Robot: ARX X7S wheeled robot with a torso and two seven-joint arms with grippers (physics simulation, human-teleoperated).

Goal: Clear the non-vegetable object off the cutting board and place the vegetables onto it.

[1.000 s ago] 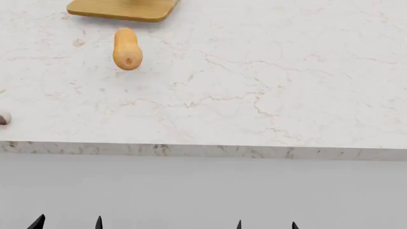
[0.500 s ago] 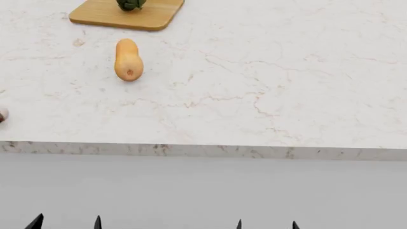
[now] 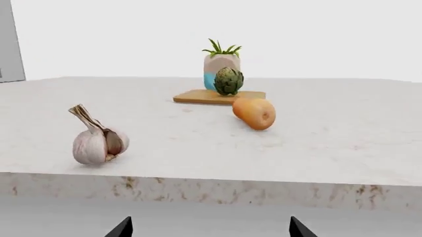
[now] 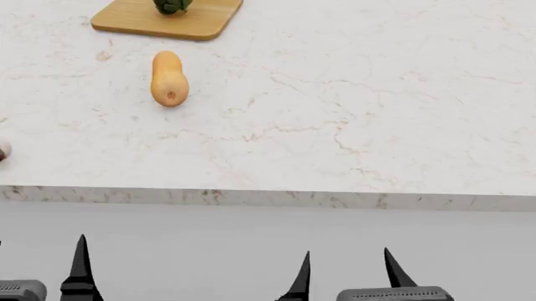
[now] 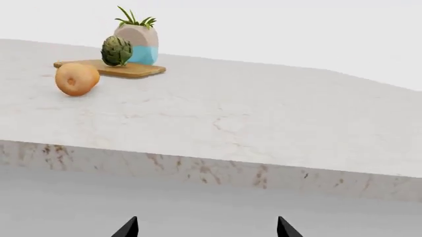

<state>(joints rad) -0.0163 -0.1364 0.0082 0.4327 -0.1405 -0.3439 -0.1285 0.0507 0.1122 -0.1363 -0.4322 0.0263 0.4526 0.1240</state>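
The olive-green artichoke stands on the wooden cutting board (image 4: 142,22) (image 3: 197,97) (image 5: 135,71) at the counter's far left. The butternut squash (image 4: 168,78) (image 3: 254,112) (image 5: 76,79) lies on the marble just in front of the board. Close to the counter's left front edge rests the garlic bulb (image 4: 2,150) (image 3: 98,143). My left gripper (image 4: 40,266) (image 3: 209,228) and right gripper (image 4: 346,266) (image 5: 205,228) are both open and empty, below and in front of the counter edge, far from all objects.
A beige planter with a teal base (image 3: 220,69) (image 5: 138,43) stands behind the board. The marble counter's front edge (image 4: 268,197) runs across the view between the grippers and the objects. A grey panel (image 3: 10,39) shows at the counter's far side.
The board, artichoke and squash first shifted toward the counter's front edge, further into the head view. Since then both grippers have risen higher into the bottom of the head view, the left one also shifting left.
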